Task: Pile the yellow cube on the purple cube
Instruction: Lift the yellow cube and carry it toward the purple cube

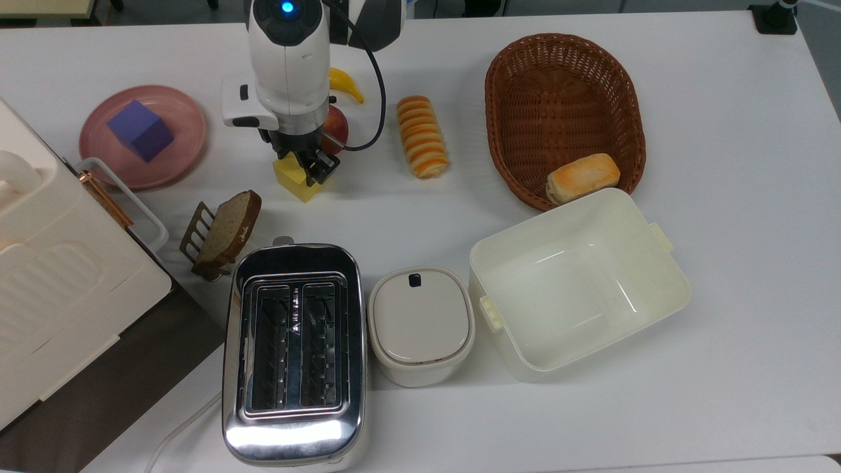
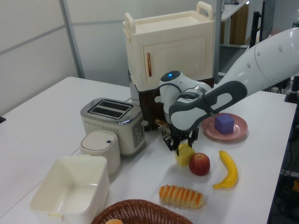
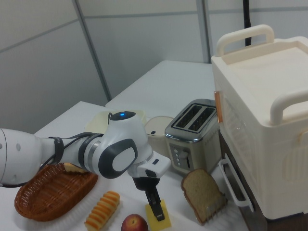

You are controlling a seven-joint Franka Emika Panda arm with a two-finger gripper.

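Pincer (image 1: 303, 165) closed around yellow cube (image 1: 294, 181) on table.

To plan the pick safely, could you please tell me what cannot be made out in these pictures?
- Yellow cube: in the top view, its upper part is covered by the gripper.
- Apple: in the top view, mostly hidden under the arm; in the right view, cut by the bottom edge.
- Banana: in the top view, one end is hidden by the arm.
- Cabinet: cut by the top view's left edge.
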